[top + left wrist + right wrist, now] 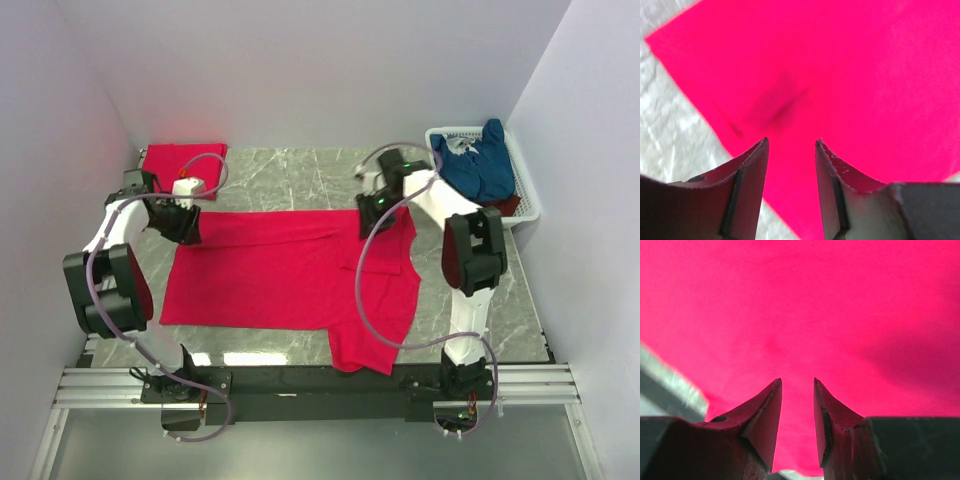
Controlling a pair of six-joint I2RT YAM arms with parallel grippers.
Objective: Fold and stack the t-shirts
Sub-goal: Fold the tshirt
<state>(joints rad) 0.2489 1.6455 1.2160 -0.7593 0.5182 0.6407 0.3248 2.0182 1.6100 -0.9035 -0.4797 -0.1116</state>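
The fold seems to be under way, with the shirt's far side and sleeve folded over its body. The left end effector (790,145) and right end effector (797,382), both released, sit at its far edge; next they likely must pinch it.

My left arm (105,280) folds at the elbow and reaches inward; my left pincer (790,142) points down, jaws parted with a clear gap. My right arm (470,250) bends back over itself; my right pincer (797,381) tips downward, jaws narrowly apart.

No legible text, label, brand or number on anything in view.
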